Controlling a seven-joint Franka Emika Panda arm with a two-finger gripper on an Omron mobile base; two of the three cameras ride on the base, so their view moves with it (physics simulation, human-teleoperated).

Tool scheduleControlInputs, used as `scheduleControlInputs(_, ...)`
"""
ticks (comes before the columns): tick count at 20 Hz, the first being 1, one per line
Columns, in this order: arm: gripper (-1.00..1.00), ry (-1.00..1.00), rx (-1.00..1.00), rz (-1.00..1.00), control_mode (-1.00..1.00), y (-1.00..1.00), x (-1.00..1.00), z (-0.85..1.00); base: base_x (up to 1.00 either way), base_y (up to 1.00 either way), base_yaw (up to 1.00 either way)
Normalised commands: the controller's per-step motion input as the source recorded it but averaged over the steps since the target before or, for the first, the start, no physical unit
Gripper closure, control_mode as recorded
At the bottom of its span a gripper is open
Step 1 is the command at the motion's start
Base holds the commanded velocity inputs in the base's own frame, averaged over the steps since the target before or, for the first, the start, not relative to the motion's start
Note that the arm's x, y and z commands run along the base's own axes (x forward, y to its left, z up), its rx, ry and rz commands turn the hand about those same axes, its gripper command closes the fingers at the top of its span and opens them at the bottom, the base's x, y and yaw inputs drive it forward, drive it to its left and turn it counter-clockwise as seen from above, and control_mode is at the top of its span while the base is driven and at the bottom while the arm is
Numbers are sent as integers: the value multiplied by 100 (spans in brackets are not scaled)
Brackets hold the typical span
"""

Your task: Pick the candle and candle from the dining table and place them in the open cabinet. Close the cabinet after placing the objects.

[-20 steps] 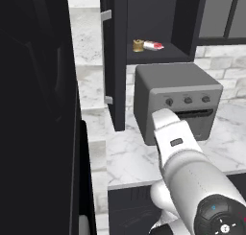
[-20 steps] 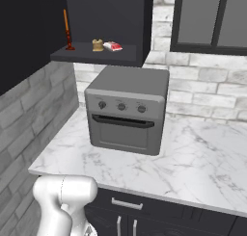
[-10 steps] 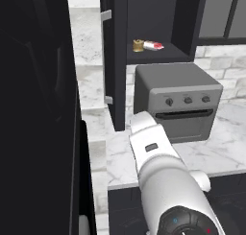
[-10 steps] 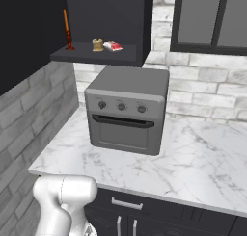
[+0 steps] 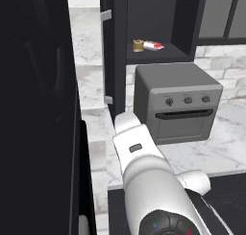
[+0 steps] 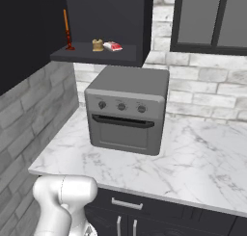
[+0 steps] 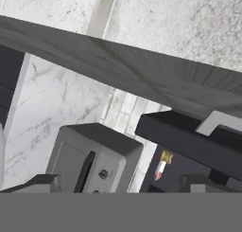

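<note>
The dark cabinet [image 6: 103, 57] stands open above the counter. On its shelf are a tall thin red candle [image 6: 66, 30], a short tan candle [image 6: 98, 45] [image 5: 139, 45] and a red-and-white item [image 6: 113, 46] [image 5: 153, 46]. The cabinet door [image 5: 108, 56] juts out edge-on, its silver handle mounts showing. My white arm [image 5: 144, 167] reaches up just below that door edge, left of the oven. In the hand view my gripper [image 7: 120, 186] is open with nothing between its fingertips [image 7: 42, 182], and it looks at the shelf items [image 7: 163, 164] from a distance. The dining table is out of view.
A grey toaster oven [image 6: 128, 110] [image 5: 178, 104] [image 7: 92, 157] sits on the marble counter [image 6: 193, 158] under the cabinet. A tall black appliance [image 5: 38, 109] walls off the left. Grey-paned cabinets [image 6: 207, 18] hang to the right. A brick wall [image 6: 29, 114] backs the corner.
In the left base view the arm has swung left, from in front of the toaster oven to beside it under the door edge. The shelf items have not moved.
</note>
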Motion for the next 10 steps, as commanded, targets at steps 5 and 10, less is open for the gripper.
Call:
scheduleControlInputs(5, -100, -4, 0, 2, -100, 15, 16, 3, 0, 0, 0)
scheduleControlInputs(10, -100, -3, 0, 1, -100, 13, 17, 5, 0, 0, 0)
